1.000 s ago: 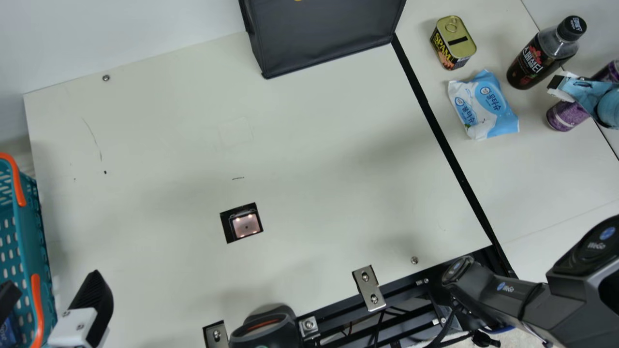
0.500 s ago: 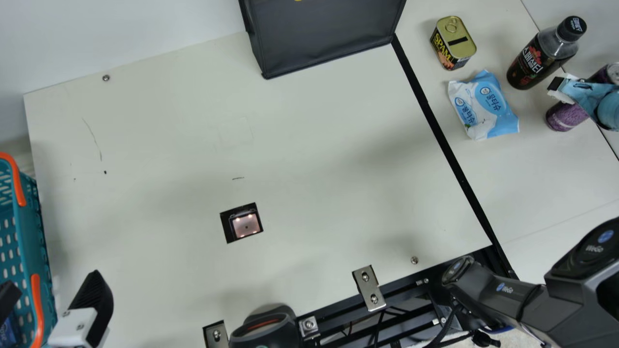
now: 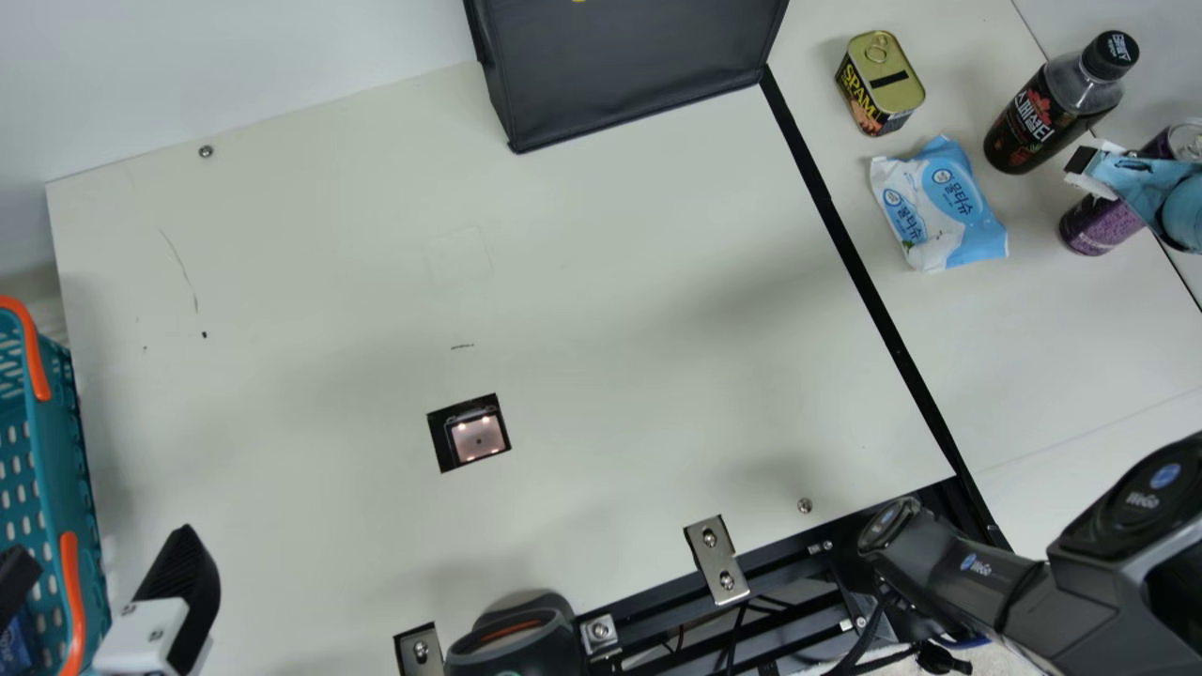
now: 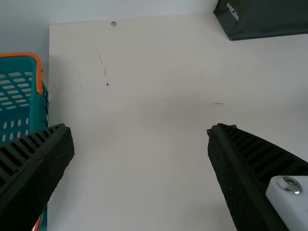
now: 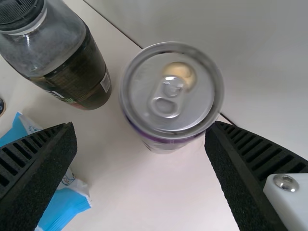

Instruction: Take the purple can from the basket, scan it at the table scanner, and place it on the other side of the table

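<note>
The purple can (image 3: 1101, 226) stands on the table's far right side, partly behind my right gripper (image 3: 1136, 180), whose fingertips are largely hidden in the main view. From the right wrist, the can (image 5: 169, 98) shows its silver top, with the fingers of my right gripper (image 5: 140, 126) spread wide to either side. At the lower left, my left gripper (image 3: 100, 575) stands open beside the basket (image 3: 73, 441); in the left wrist view, nothing is held by the left gripper (image 4: 141, 127). The table scanner (image 3: 477, 438) lies uncovered in the tabletop.
A dark bottle (image 3: 1042, 117), a blue-and-white wipes pack (image 3: 942, 207) and a Spam tin (image 3: 878, 83) stand or lie near the can. A black bag (image 3: 629, 70) is at the back. A handheld scanner (image 3: 515, 643) sits at the front edge.
The purple can has shifted in attitude, and its silver top has come into the main view. My right arm's near part has moved slightly downward in that view. My left gripper has kept still.
</note>
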You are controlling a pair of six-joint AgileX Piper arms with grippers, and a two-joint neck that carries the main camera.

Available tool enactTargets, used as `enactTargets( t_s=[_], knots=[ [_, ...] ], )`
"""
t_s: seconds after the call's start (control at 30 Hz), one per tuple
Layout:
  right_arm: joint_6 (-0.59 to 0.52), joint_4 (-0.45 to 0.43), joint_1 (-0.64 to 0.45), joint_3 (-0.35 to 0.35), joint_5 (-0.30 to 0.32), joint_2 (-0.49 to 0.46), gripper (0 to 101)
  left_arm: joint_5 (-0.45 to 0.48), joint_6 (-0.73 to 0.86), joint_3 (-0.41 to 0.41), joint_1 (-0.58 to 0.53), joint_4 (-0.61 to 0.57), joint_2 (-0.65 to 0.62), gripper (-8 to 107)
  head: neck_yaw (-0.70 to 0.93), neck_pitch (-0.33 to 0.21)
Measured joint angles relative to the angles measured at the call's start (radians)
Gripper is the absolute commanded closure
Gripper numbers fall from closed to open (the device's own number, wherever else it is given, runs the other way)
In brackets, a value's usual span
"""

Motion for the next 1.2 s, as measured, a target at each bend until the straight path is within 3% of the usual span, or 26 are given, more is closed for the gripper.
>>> enactTargets(
  t_s=[0.63,0.9,1.2],
  knots=[
    [0.203,-0.136,0.085,0.031,0.133,-0.249,6,0.000,0.000,0.000,0.000,0.000,0.000,9,0.000,0.000],
    [0.334,-0.217,0.192,0.055,0.186,-0.375,6,0.000,0.000,0.000,0.000,0.000,0.000,9,0.000,0.002],
    [0.520,-0.342,0.387,0.061,0.249,-0.503,6,0.000,0.000,0.000,0.000,0.000,0.000,9,0.000,0.000]
  ],
)
